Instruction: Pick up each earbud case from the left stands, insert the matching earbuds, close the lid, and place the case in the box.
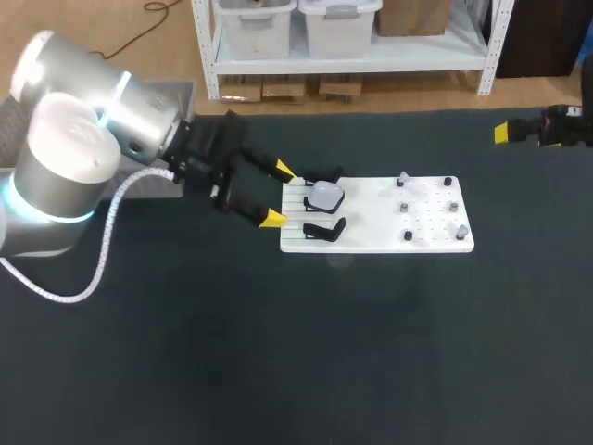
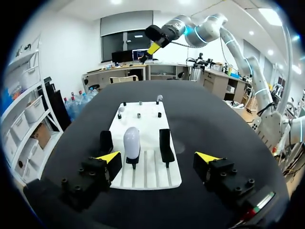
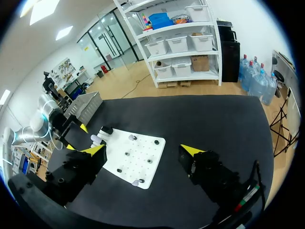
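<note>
A white earbud case (image 1: pixel 325 196) stands on the middle holder at the left end of the white board (image 1: pixel 375 236), between two empty black stands (image 1: pixel 324 229). My left gripper (image 1: pixel 275 195) is open just left of the board, its yellow tips apart and level with the case. In the left wrist view the case (image 2: pixel 132 142) stands ahead of the open left gripper (image 2: pixel 158 158), untouched. Small earbuds (image 1: pixel 404 178) sit on pegs at the board's right end. My right gripper (image 1: pixel 505 133) hovers open far to the right; from the right wrist view the open gripper (image 3: pixel 143 150) looks down at the board (image 3: pixel 143 164).
A grey box (image 3: pixel 86 102) sits at the table's far left edge, behind my left arm (image 1: pixel 83 139). Small dark pegs (image 1: pixel 409 235) dot the board's right half. Dark table surface (image 1: pixel 278 352) lies in front of the board.
</note>
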